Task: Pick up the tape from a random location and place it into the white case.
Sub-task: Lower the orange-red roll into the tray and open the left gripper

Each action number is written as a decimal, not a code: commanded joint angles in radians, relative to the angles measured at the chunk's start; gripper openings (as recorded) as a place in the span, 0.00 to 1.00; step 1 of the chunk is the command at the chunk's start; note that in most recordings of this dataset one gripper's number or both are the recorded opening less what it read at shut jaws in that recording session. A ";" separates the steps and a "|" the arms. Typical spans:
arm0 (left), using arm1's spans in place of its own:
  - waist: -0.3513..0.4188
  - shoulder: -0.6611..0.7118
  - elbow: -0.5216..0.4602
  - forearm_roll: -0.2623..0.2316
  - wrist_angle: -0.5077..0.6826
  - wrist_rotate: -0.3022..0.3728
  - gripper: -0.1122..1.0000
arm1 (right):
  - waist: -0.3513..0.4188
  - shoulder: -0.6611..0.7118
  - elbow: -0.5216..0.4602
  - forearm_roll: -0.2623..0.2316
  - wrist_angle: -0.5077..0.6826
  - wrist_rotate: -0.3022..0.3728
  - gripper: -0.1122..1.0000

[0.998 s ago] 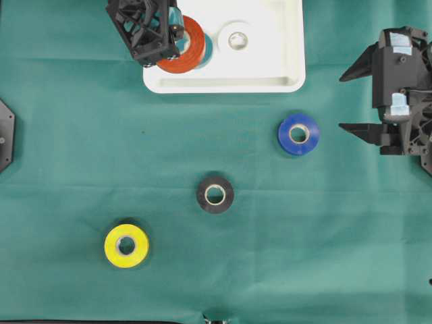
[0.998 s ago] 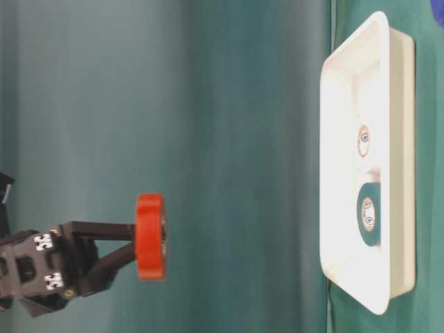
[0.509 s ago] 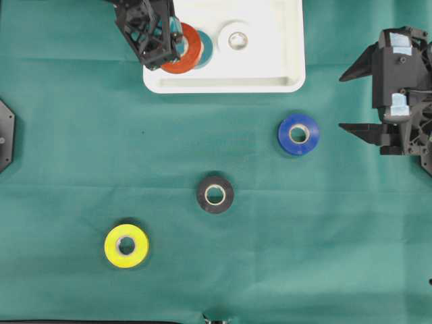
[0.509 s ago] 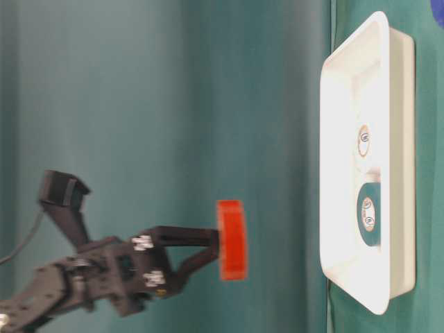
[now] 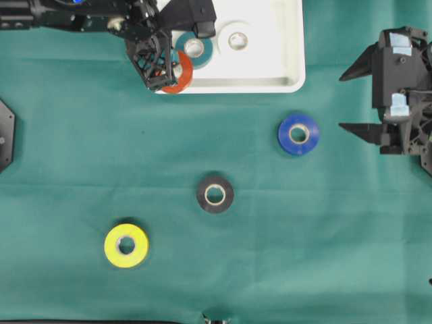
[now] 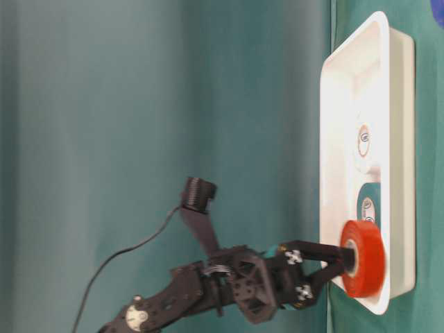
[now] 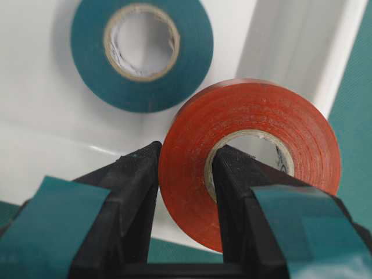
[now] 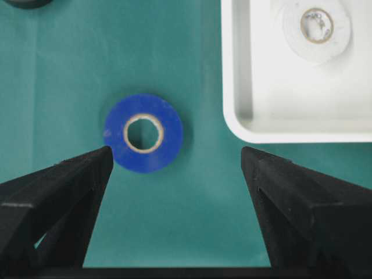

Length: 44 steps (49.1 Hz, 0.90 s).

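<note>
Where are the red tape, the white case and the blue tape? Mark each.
red tape (image 7: 192, 168), left wrist view, its flat face.
white case (image 5: 233, 85), overhead view, its near rim.
blue tape (image 8: 170, 136), right wrist view, its flat ring face.

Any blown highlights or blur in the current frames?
Table-level view: the white plastic tray interior is overexposed, and the left arm looks slightly soft. Left wrist view: the left gripper and its fingers are sharp, and so is the red tape roll. Overhead view: evenly lit.

**Materials and finish**

Desk cloth (image 5: 81, 155): green fabric, matt, faint creases. White case (image 5: 283, 64): smooth plastic, slight gloss. Red tape (image 7: 256, 116): glossy vinyl-looking roll, fine winding lines on its face, paper-like core. Teal tape (image 7: 142, 55): smooth, satin. Left hand (image 7: 186, 192): black plastic, grainy matt fingers, teal tape patches.
</note>
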 commanded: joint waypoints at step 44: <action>0.023 -0.015 -0.002 -0.005 -0.046 -0.008 0.58 | 0.000 -0.005 -0.011 -0.012 -0.005 -0.002 0.90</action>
